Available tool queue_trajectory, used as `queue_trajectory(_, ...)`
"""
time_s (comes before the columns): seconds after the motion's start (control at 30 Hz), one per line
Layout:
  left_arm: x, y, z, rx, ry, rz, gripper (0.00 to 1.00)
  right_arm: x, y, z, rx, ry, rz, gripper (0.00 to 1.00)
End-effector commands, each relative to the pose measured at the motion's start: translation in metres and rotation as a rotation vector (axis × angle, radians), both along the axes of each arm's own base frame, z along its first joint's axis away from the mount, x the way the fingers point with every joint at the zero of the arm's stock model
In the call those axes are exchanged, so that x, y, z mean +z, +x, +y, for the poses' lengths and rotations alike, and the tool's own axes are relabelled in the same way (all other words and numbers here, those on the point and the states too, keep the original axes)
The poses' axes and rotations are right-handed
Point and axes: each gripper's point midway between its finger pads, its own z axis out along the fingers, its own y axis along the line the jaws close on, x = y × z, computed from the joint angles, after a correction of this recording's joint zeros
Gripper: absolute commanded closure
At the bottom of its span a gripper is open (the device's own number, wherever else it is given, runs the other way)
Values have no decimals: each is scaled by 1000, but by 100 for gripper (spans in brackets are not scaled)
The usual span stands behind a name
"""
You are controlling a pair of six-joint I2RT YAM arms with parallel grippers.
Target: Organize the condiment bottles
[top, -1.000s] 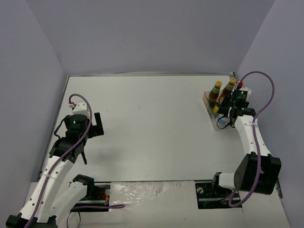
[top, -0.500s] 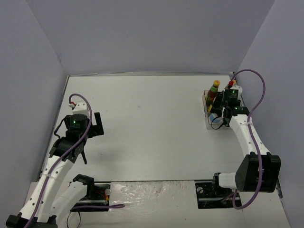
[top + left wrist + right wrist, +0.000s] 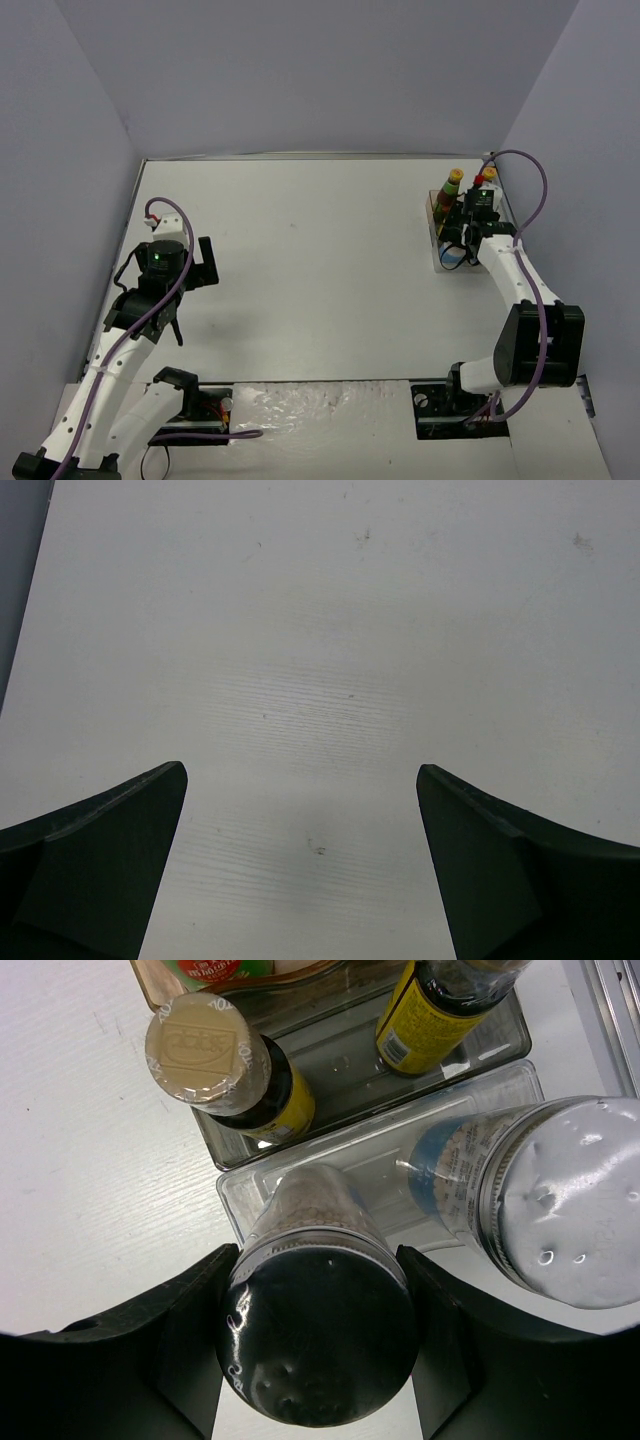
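Shaker (image 3: 320, 1330), silver-topped, glass-bodied: pinched between the right fingers (image 3: 185, 1350), which press on its two sides just under the lid. Position: upright over the clear tray (image 3: 365, 1155), at its left compartment; whether its base touches the tray floor cannot be told.

Second shaker (image 3: 560, 1200), blue-and-white label: standing in the same tray, just beside the first on its right.

Sauce bottles, two, yellow-labelled: one with a tan cap (image 3: 205, 1045), one partly out of view (image 3: 430, 1015). Both stand upright in the smoky grey compartment (image 3: 340, 1080) behind.

Change over the last second: right arm (image 3: 510, 270) has swung inward and down, bringing its load above the slot.

Left fingers (image 3: 90, 865): spread wide, nothing between them, over bare counter (image 3: 320, 630); left arm unmoved.

Judgement: placement of this shaker looks nearly done. Release and a straight lift should follow, with care not to knock the close neighbour.
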Motion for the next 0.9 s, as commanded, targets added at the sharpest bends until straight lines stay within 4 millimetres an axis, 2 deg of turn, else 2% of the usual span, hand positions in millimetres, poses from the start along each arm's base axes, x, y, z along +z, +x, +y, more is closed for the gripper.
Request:
queue_trajectory(0.0,21,10,3,11,4,-74,3,15,15,-7,-18,-26,-78,63)
queue_trajectory(0.23,21,10,3,11,5,-73,3,25,19,-5,-10,-23,-103,28)
queue_trajectory(0.4,22,9,2,10,1,-75,3,43,19,-5,-4,-23,-144,18)
queue_trajectory(0.5,22,9,2,10,-1,-77,3,62,16,-3,7,-21,-178,13)
queue_trajectory(0.6,23,8,3,11,-3,-83,3,100,11,-1,22,-24,-260,7)
queue_trajectory(0.67,25,7,2,10,-12,-86,3,141,3,1,39,-32,-356,2)
queue_trajectory(0.77,36,5,-2,-4,-37,-105,3,193,-17,3,60,-50,-491,0)
queue_trajectory(0.87,50,1,-4,-20,-48,-123,3,231,-41,4,69,-77,-593,0)
